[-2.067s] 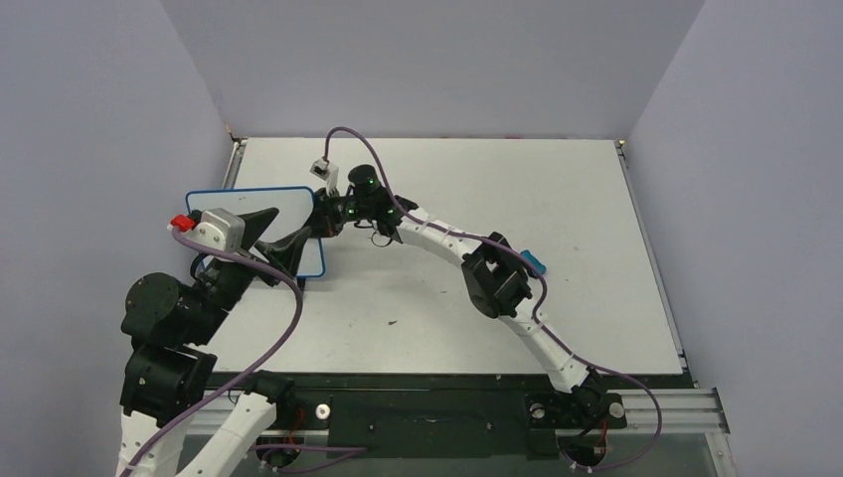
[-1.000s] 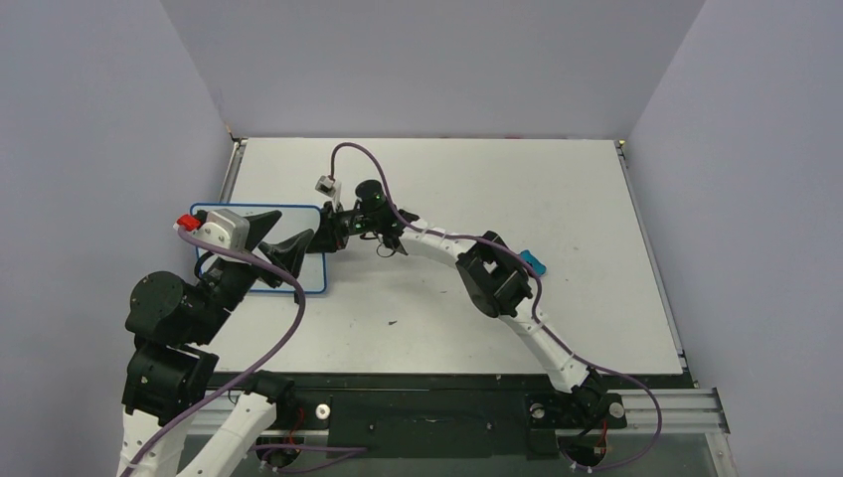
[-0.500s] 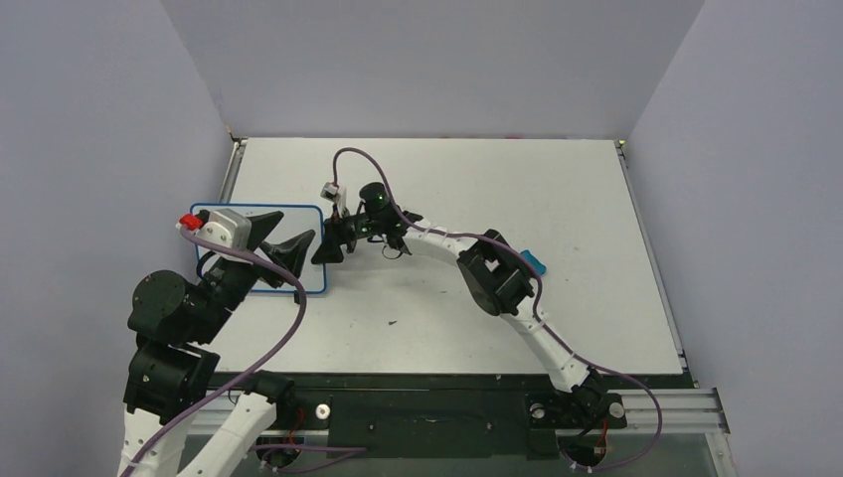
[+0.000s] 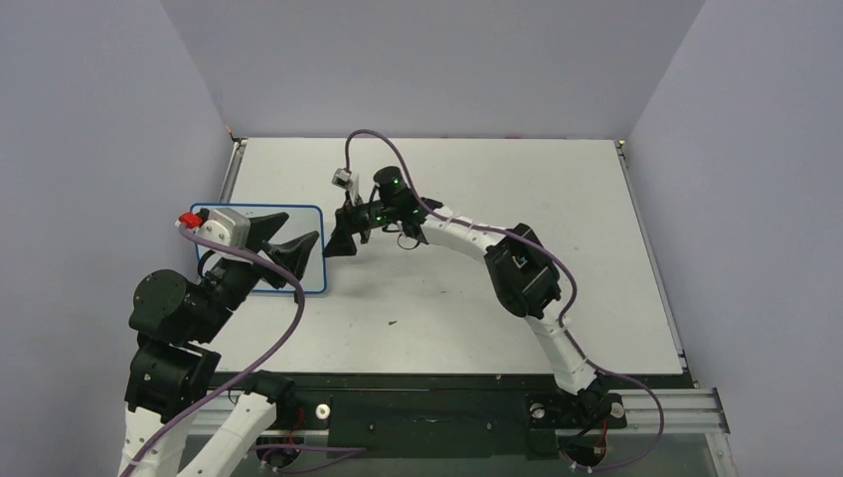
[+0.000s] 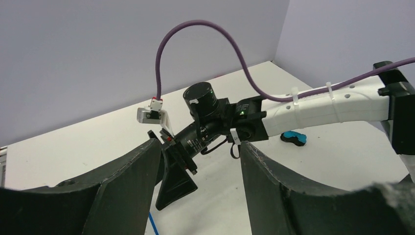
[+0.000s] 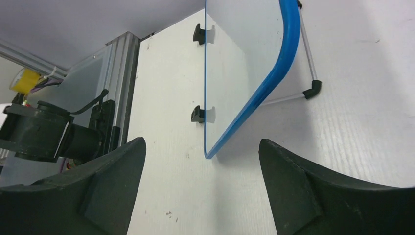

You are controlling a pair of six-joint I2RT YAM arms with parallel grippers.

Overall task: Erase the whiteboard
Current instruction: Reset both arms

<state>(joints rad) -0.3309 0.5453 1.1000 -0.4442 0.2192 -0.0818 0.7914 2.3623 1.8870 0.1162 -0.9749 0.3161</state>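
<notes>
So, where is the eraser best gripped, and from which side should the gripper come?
Grip the eraser across its short width, near the middle, coming straight down from above. It lies flat and low on the table, longer than it is wide, so probably only its long sides offer a hold. The right gripper is open and empty.

left gripper (image 5: 199, 152) spread wide, just short of right gripper (image 5: 171, 171); blue eraser (image 5: 294, 137) on table (image 5: 73, 147) well behind right gripper.
</notes>
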